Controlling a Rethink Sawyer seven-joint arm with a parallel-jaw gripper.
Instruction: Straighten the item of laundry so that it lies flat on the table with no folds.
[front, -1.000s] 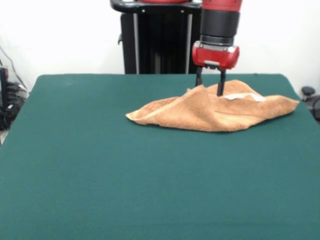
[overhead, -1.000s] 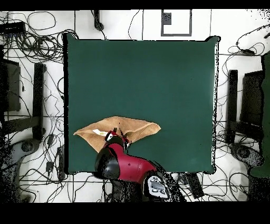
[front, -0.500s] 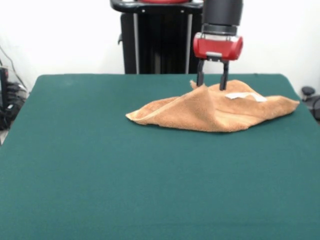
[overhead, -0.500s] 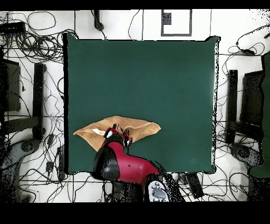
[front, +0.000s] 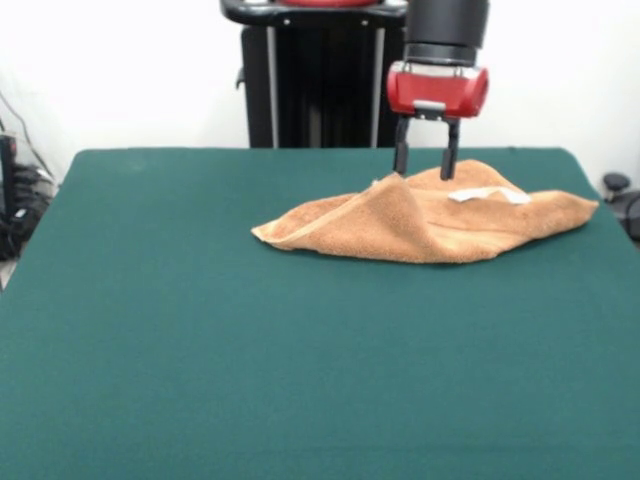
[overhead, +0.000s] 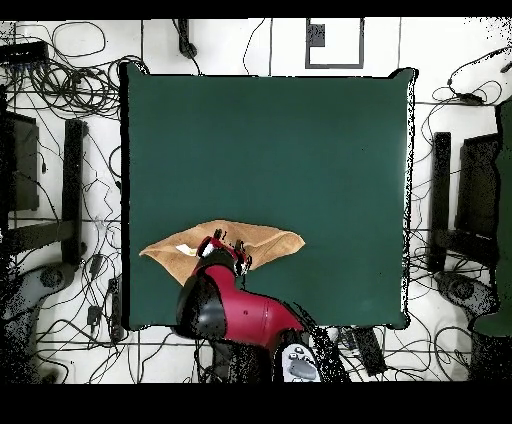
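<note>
Table (front: 200, 330): green cloth top, far wider than the laundry item. Nothing else on it.

Towel (front: 420, 225): orange-tan terry, folded over itself into a long flattened wedge, not flat. In the front view it sits toward 1 o'clock of the table's centre, well up toward the far edge. Long axis runs 9 to 3 o'clock, pointed tip at the 9 end, broader end at 3. A raised ridge peaks near the middle of the far edge. Small white label (front: 487, 194) lies on top, toward the 3 o'clock end.

Gripper (front: 425, 172): red head, two dark fingers (front: 401, 158) hanging straight down, spread apart, nothing between them. Tips are just above the ridge; one fingertip looks level with the peak, contact not certain.

Key relation: the ridge is directly below the spread fingers, at 6 o'clock of the gripper. Judgement: the towel remains folded, task unfinished; a grasp needs only a short descent, then a pull across the long axis to open the fold.
</note>
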